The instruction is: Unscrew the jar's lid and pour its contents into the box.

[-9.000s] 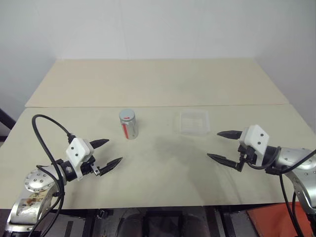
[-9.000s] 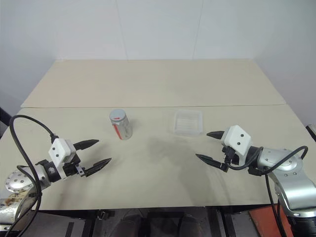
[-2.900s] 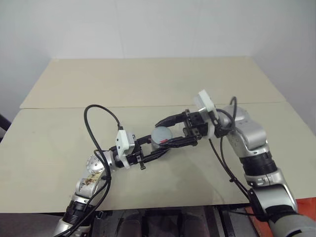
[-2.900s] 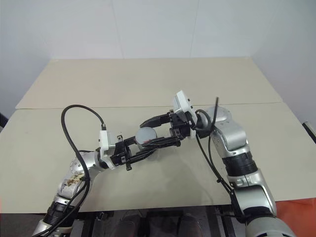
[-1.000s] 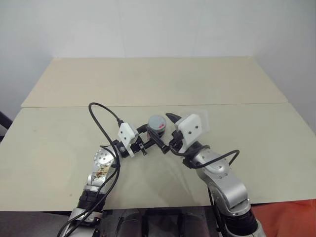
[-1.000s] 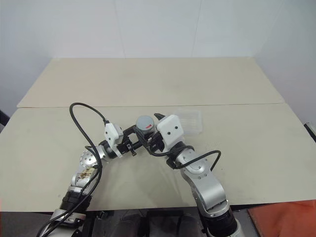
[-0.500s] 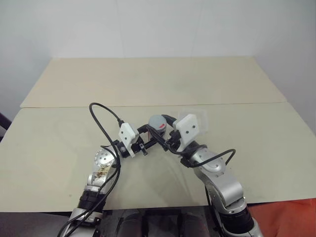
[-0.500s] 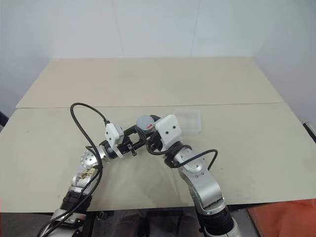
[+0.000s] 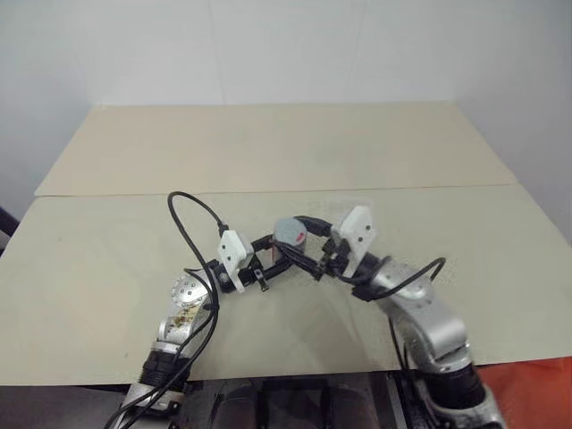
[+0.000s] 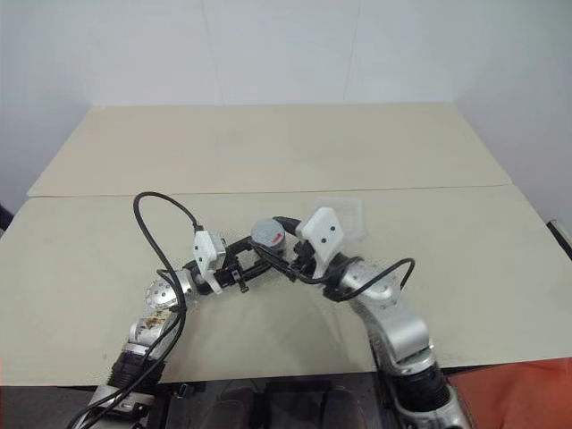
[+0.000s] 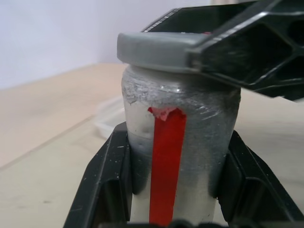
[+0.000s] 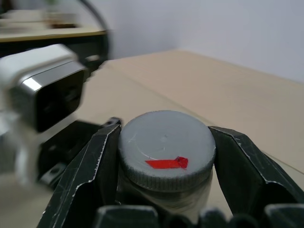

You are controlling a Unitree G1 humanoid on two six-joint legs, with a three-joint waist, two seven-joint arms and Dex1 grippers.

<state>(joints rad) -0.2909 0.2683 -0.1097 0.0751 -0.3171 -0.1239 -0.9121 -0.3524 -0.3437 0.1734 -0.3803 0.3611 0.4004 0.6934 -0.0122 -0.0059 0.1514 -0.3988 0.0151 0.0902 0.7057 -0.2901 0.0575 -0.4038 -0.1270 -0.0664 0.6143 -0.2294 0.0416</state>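
Jar [image 11: 178, 142] clamped in left jaws; right jaws grip lid [image 12: 166, 148]; contents hidden.

**Bare beige table and plain wall**

A pale beige table [image 9: 107, 268] lies beneath the pincers and spreads out on every side of them. A seam [image 9: 134, 194] crosses it beyond the pincers, dividing a near panel from a far one. Farther past them, behind the table's far edge, rises a plain white wall [image 9: 286, 45].
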